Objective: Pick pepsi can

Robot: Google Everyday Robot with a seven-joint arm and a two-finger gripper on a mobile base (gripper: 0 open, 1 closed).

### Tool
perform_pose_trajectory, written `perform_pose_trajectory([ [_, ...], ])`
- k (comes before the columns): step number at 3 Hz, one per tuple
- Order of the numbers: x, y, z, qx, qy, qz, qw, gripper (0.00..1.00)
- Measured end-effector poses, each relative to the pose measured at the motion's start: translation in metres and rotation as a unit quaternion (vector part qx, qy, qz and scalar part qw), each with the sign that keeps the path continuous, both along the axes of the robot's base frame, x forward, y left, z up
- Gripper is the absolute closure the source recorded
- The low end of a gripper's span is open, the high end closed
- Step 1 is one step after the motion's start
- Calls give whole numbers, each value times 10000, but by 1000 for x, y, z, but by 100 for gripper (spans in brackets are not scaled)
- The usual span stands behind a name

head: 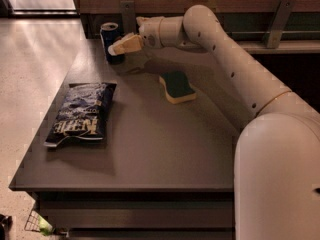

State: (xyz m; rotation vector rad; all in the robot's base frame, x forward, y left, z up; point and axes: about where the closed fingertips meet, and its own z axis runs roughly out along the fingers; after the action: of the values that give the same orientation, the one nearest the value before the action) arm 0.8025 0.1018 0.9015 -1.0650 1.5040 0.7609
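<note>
Dim, warm light here. Daylight glares off the floor (35,59) left of the jaws; the gripper (117,47), just beside the pepsi can (108,33), throws a soft shadow on the table (150,144) right below it.

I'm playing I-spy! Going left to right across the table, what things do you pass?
chip bag → pepsi can → sponge. The gripper is right at the can, overlapping it, so it gets no separate place.
</note>
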Motion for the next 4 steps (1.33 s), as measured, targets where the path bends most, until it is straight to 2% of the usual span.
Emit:
perform_pose_trajectory([
  [1, 9, 19, -13, 180, 9, -15, 9998, 0],
  [2, 14, 44, -21, 423, -3, 110, 9990, 25],
  [4, 11, 52, -22, 415, 16, 159, 9990, 87],
])
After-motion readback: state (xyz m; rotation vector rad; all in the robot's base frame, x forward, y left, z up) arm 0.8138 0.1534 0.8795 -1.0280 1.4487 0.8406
